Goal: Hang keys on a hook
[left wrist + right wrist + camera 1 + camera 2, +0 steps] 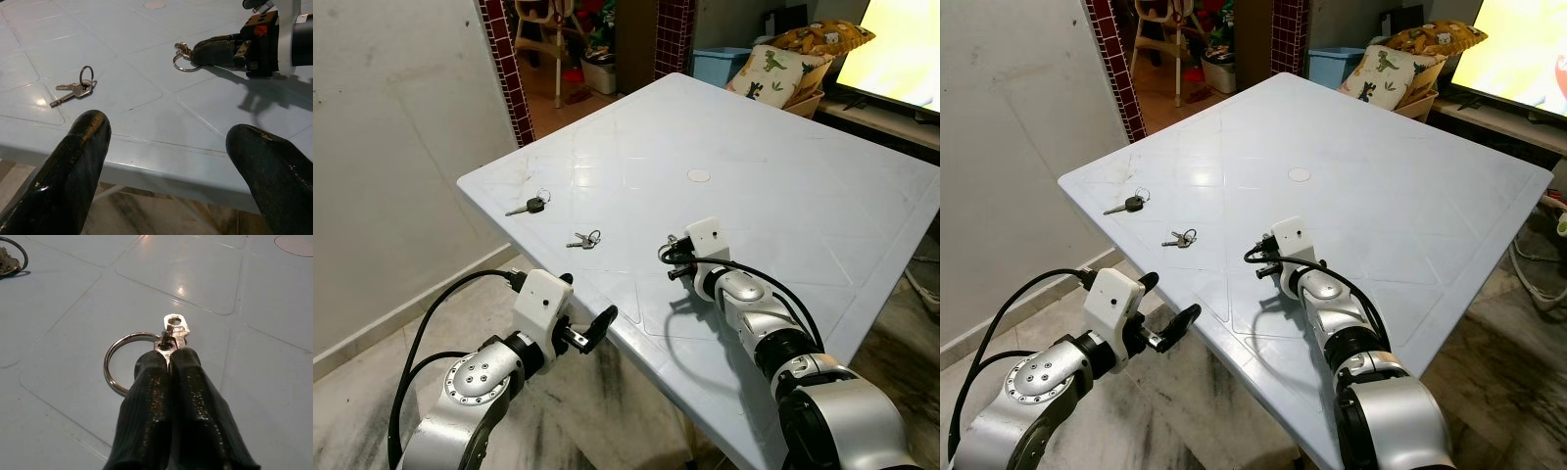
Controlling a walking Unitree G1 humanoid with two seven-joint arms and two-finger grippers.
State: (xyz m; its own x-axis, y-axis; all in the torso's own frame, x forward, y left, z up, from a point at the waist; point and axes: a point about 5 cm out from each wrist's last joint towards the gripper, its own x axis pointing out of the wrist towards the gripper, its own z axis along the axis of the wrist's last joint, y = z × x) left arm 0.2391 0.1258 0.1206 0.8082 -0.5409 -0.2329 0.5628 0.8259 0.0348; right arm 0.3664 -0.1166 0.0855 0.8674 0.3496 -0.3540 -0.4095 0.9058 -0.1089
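The right gripper (168, 355) lies low over the pale blue desk (783, 186), its fingers (195, 401) pressed together on a set of keys (172, 330), pinching the metal heads while the ring hangs loose to one side, on or just above the surface. Two more sets lie nearer the desk's left corner: a black-headed key (529, 206) and a small silver pair (585, 239), well apart from the held one. The left gripper (166, 161) waits just off the desk's near edge, its fingers spread wide around nothing.

To my eye the pickup is in hand. Doing it well means lifting straight up with the pinch firm, since the hold is only on the thin heads and the ring could swing or slip.

I can't spot any hook from here, and the key blades are hidden between the fingers.
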